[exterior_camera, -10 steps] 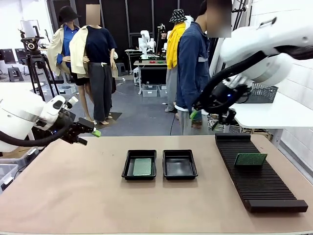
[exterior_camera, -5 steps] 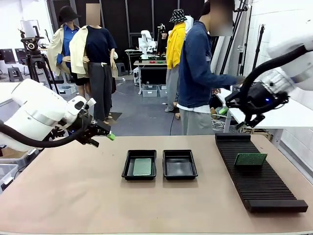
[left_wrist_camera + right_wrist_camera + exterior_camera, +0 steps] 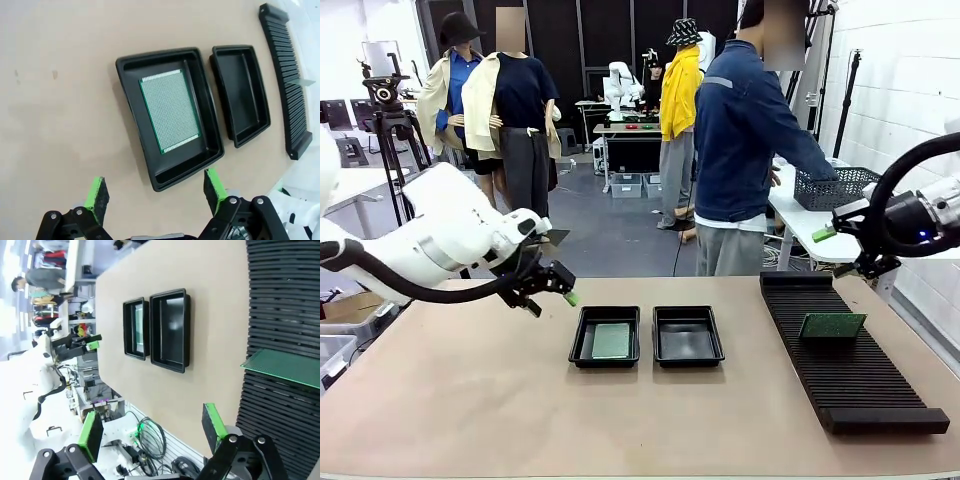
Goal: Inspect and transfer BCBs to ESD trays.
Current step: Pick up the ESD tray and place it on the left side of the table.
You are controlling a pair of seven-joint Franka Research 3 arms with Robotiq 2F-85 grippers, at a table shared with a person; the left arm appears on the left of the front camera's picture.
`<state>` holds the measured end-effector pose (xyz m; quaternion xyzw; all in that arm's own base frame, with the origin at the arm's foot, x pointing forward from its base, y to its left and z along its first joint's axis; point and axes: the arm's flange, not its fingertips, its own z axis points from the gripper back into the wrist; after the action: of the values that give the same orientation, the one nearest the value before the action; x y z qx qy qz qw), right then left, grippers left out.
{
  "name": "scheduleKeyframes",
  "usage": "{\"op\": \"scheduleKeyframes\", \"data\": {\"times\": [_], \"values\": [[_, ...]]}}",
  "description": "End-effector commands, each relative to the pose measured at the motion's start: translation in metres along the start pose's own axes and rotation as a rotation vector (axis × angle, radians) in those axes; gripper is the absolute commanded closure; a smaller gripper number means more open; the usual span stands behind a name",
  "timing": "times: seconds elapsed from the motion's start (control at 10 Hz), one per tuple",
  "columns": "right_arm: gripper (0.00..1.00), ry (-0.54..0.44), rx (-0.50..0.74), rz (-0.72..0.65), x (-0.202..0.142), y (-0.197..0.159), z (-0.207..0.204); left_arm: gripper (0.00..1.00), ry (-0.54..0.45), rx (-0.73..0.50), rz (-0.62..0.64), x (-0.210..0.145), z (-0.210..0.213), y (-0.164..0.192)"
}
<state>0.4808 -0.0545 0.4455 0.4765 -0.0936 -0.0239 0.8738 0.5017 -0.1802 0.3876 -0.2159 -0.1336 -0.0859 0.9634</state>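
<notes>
Two black ESD trays lie side by side mid-table. The left tray (image 3: pixel 578 340) (image 3: pixel 131 100) holds a green BCB (image 3: pixel 611 340) (image 3: pixel 170 114) flat on its floor. The right tray (image 3: pixel 687 335) (image 3: pixel 241 95) (image 3: pixel 170 330) has nothing in it. A second BCB (image 3: pixel 832 325) (image 3: pixel 287 367) stands on edge in the ribbed rack. My left gripper (image 3: pixel 560 288) (image 3: pixel 154 181) hovers open just left of and above the left tray. My right gripper (image 3: pixel 845 248) (image 3: pixel 151 427) is open in the air beyond the rack's far end. Both hold nothing.
A long black slotted rack (image 3: pixel 855 365) (image 3: pixel 280 300) lies along the right side of the table. A person (image 3: pixel 745 150) in a dark blue jacket stands behind the far edge, hand toward a side table with a wire basket (image 3: pixel 835 188). Bare tabletop (image 3: pixel 470 400) spreads left and front.
My left arm has swung right, toward the left tray. My right arm has pulled away to the right, off the middle. The person has turned toward the side table.
</notes>
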Motion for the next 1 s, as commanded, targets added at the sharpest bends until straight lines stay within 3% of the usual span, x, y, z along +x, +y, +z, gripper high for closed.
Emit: {"op": "scheduleKeyframes", "data": {"times": [0.0,0.4,0.9], "values": [[0.0,-0.018,0.088,0.028,-0.013,-0.013,-0.001,0.0,0.108,0.022,0.005,0.018,-0.002,-0.022],[0.0,0.012,0.212,-0.027,-0.008,-0.039,0.008,0.0,0.215,0.092,-0.013,0.021,-0.025,-0.043],[0.0,0.131,0.306,-0.05,0.005,-0.038,0.009,0.0,0.182,0.183,0.008,0.013,-0.059,-0.047]]}}
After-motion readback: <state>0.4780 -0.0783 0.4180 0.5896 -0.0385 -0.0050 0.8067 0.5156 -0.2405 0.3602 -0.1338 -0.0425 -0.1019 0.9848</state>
